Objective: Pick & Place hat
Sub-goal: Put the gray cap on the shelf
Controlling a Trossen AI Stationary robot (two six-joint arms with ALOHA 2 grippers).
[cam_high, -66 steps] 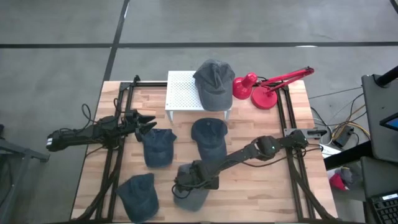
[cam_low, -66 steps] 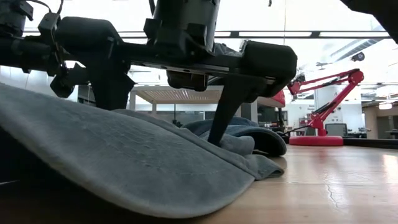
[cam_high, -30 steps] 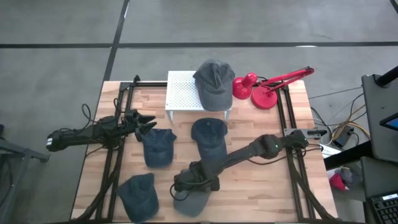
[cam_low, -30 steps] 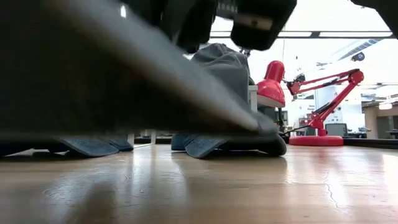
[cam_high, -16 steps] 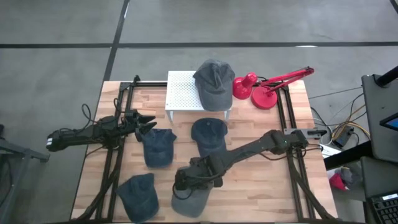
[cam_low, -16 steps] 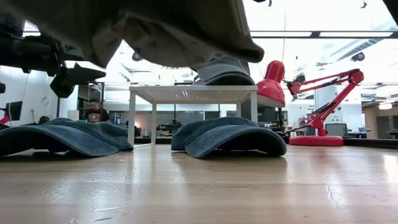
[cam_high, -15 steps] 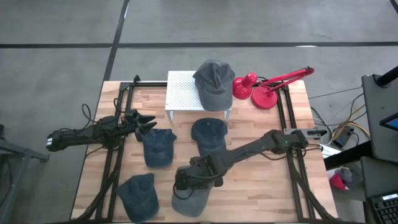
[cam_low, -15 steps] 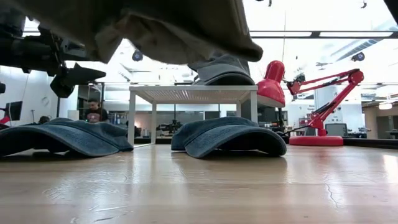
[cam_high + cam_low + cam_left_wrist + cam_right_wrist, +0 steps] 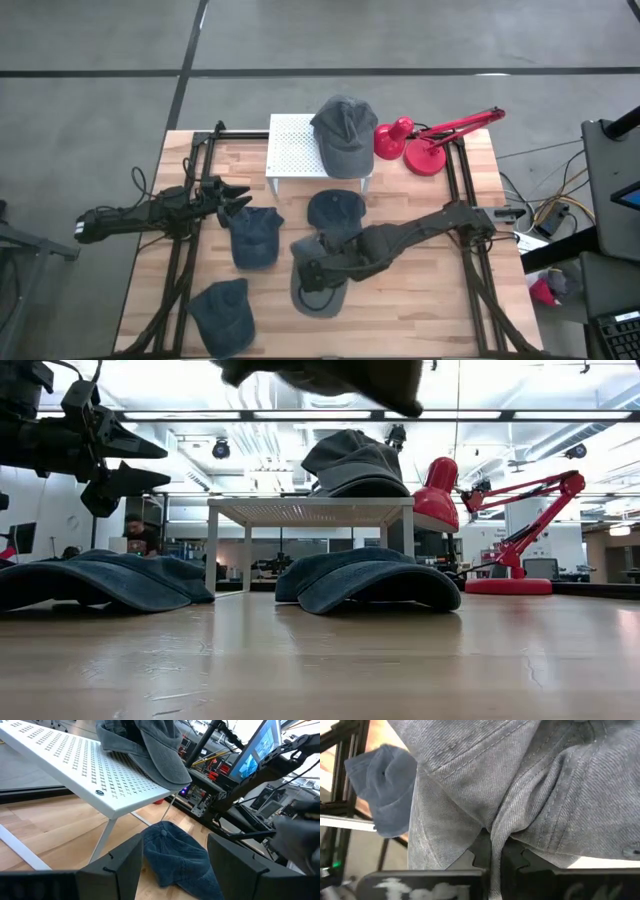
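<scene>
My right gripper [image 9: 318, 272] is shut on a grey hat [image 9: 322, 290] above the table's near middle; the hat's lower edge shows at the top of the low view [image 9: 330, 378]. My left gripper [image 9: 236, 196] is open and empty at the left, just far of a blue cap [image 9: 252, 238]; it also shows in the low view [image 9: 125, 460]. A white perforated stand [image 9: 300, 150] at the far middle carries another grey hat [image 9: 345, 135], resting on its crown's rim with the brim over the near edge. My right gripper pinches a bunched fold of the grey hat's cloth [image 9: 496, 827] between its two fingers [image 9: 481, 851], where crown and brim meet. The fingers slant down from the table's right. The hat hangs below the gripper, lifted clear of the table.
Blue caps lie flat on the table at the middle [image 9: 337, 215] and the near left [image 9: 222, 312]. A red desk lamp [image 9: 425, 140] stands at the far right beside the stand. Black frame rails [image 9: 178, 270] run along both sides. Bare wood shows at the near right.
My right gripper has risen and gone toward the table's far edge with the grey hat. The hat has left the table entirely and now hangs clear, high in the low view.
</scene>
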